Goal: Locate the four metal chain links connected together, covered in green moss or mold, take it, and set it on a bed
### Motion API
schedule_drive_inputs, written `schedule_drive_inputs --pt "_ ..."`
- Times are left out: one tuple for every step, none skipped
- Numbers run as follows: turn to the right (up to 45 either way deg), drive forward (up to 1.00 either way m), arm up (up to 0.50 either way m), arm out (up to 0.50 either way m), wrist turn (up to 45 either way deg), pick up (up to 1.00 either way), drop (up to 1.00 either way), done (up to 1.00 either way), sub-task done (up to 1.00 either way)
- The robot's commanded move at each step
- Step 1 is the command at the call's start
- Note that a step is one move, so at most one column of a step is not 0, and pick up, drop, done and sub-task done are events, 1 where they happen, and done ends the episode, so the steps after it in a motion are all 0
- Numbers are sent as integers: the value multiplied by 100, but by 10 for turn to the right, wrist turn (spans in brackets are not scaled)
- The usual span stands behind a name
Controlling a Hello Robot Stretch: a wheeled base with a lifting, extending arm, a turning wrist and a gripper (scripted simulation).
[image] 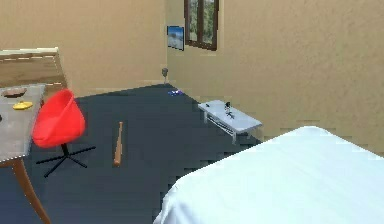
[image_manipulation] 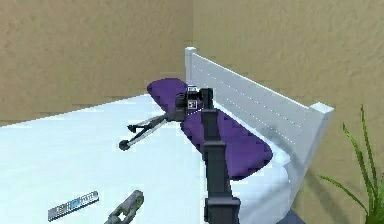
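A short grey piece of linked metal [image_manipulation: 125, 205], probably the chain, lies on the white-sheeted bed [image_manipulation: 60, 150] at its near edge, just right of a flat grey bar [image_manipulation: 75, 207]. The gripper [image_manipulation: 128, 137] is farther out, left of the purple pillow [image_manipulation: 245, 145]. I cannot tell whether its fingers [image_manipulation: 149, 126] grasp anything. If that piece is the chain, the placing looks done and only drawing the arm back is left.

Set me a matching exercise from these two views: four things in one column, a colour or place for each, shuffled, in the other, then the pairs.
Things:
1. swivel chair
2. long pillow
3. wooden bat
4. leafy plant

Colour or place:
A. purple, on the bed
B. lying on the dark floor
C. red
D. green, at the arm side view's right edge

Pairs: 1-C, 2-A, 3-B, 4-D
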Motion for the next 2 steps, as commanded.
schedule_drive_inputs --pt "0 0 0 -8 0 0 0 0 0" --pt "0 0 0 0 0 0 0 100 0"
